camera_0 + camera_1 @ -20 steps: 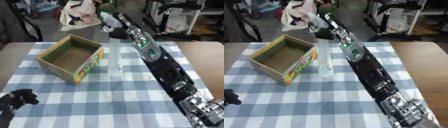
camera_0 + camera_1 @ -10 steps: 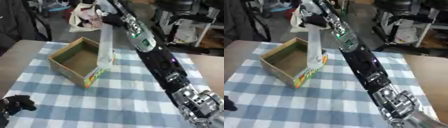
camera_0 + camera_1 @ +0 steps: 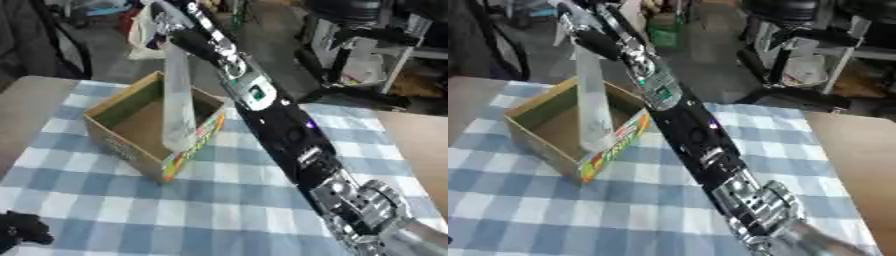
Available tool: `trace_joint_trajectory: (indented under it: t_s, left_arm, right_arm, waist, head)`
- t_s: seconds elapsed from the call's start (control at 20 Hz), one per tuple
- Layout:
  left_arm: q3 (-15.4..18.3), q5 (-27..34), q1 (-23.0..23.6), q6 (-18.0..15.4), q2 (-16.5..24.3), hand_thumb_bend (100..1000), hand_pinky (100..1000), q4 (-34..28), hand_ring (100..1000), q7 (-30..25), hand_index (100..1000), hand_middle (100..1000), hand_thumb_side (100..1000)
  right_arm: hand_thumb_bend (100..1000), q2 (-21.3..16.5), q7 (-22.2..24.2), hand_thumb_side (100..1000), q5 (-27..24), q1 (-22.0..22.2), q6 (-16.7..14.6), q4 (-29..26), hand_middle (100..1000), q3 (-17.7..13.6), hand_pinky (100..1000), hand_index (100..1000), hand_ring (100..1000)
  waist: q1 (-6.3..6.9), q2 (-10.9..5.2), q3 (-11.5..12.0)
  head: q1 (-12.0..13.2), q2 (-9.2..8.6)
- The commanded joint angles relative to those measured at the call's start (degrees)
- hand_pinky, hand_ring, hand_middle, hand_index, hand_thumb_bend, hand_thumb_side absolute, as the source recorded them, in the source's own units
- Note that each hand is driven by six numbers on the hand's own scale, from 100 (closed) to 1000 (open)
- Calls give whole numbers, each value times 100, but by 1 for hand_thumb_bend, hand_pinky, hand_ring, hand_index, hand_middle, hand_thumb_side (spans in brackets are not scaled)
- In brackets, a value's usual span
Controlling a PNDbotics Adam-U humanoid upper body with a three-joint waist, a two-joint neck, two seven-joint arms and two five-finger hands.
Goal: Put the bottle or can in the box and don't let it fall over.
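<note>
I have the right hand (image 3: 171, 30) stretched out to the far side of the cardboard box (image 3: 131, 135), its fingers wrapped round the top of the clear bottle (image 3: 178, 100). The arm runs in a long diagonal from the lower right of the view, passing just beside the box's right wall on its way up.

The bottle hangs upright from that hand, tall and pale, with its lower end down over the box's right-hand wall (the one with the bright printed side (image 3: 197, 145)). From the head camera I think the base is level with the rim or a little below it, just inside that wall, but the blur at the bottle's foot keeps me from saying whether it touches the box floor.

The box itself sits open-topped on the blue and white checked cloth (image 3: 219, 205), turned so one corner points toward me. Its brown inside shows nothing but the bottle's lower part.

My left hand (image 3: 22, 231) is well to the near left of the box, at the lower left corner of the view, a dark shape held above the cloth; I cannot tell how its fingers are set.
</note>
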Motion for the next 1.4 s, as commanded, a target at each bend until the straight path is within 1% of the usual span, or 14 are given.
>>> trace_joint_trajectory:
  t_s: [0.05, 0.2, 0.4, 0.45, 0.5, 0.55, 0.6, 0.75, 0.85, 1.05, 1.15, 1.25, 1.4]
  left_arm:
    - [11, -135, -77, -36, -5, 211, 676, -51, 615, -28, 772, 611, 1000]
    - [6, -160, -59, -55, -2, 211, 677, -38, 616, -28, 773, 612, 1000]
    - [31, -144, -15, -56, 15, 211, 678, -26, 616, 13, 776, 613, 1000]
    - [43, -139, 3, -55, 20, 210, 678, -25, 617, 27, 776, 613, 1000]
    - [66, -133, 33, -55, 30, 210, 678, -24, 616, 53, 776, 613, 1000]
    - [93, -128, 68, -54, 41, 210, 677, -20, 616, 87, 776, 612, 1000]
    - [128, -125, 114, -51, 54, 210, 677, -9, 616, 133, 775, 612, 1000]
    - [214, -126, 271, -44, 96, 207, 676, 24, 616, 300, 774, 612, 1000]
    - [258, -139, 403, -38, 136, 204, 676, 47, 617, 427, 775, 613, 1000]
    - [363, -172, 663, -33, 236, 203, 676, 61, 619, 750, 775, 613, 1000]
    - [419, -187, 788, -31, 295, 203, 676, 51, 620, 954, 776, 614, 1000]
    - [462, -196, 888, -30, 351, 205, 678, 28, 625, 1161, 778, 616, 1000]
    - [499, -223, 1030, -20, 423, 206, 681, -2, 642, 1467, 785, 624, 1000]
  right_arm:
    - [217, -71, 72, 603, 413, -73, -453, 1, 1000, -70, 1000, 1000, 1000]
    - [230, -87, -137, 589, 625, -61, -521, 0, 1000, -102, 1000, 1000, 1000]
    - [223, -144, -474, 569, 670, -20, -418, -125, 1000, -125, 1000, 1000, 1000]
    - [197, -172, -535, 581, 625, 1, -375, -159, 1000, -126, 979, 1000, 1000]
    - [174, -220, -564, 579, 539, 35, -315, -196, 1000, -123, 961, 1000, 1000]
    - [135, -274, -552, 594, 405, 83, -251, -245, 1000, -115, 901, 1000, 1000]
    - [105, -337, -503, 596, 202, 152, -186, -310, 1000, -111, 867, 1000, 1000]
    - [100, -548, -284, 589, -521, 418, 46, -581, 1000, -115, 802, 1000, 1000]
    - [100, -707, -152, 573, -928, 670, 176, -867, 1000, -110, 781, 1000, 1000]
    - [100, -878, -18, 567, -1472, 1422, 313, -1828, 983, -119, 768, 1000, 1000]
    - [100, -863, -7, 568, -1693, 1814, 430, -2339, 970, -177, 761, 1000, 1000]
    - [100, -814, -3, 572, -1861, 2197, 537, -2810, 964, -247, 757, 1000, 1000]
    - [100, -657, 15, 594, -1863, 2794, 645, -3416, 961, -354, 754, 1000, 1000]
  waist:
    - [59, -77, -27]
    - [78, -96, -65]
    - [118, -128, -173]
    - [132, -138, -219]
    - [148, -153, -286]
    - [165, -170, -364]
    - [185, -192, -461]
    - [243, -283, -771]
    - [281, -381, -1009]
    - [329, -573, -1465]
    - [330, -641, -1666]
    - [313, -673, -1862]
    - [265, -726, -2175]
  head:
    - [-20, -83]
    - [-24, -84]
    - [25, -55]
    - [53, -42]
    - [100, -18]
    - [161, 14]
    - [234, 54]
    - [446, 193]
    - [661, 306]
    - [1179, 544]
    - [1395, 700]
    - [1606, 841]
    - [1895, 1035]
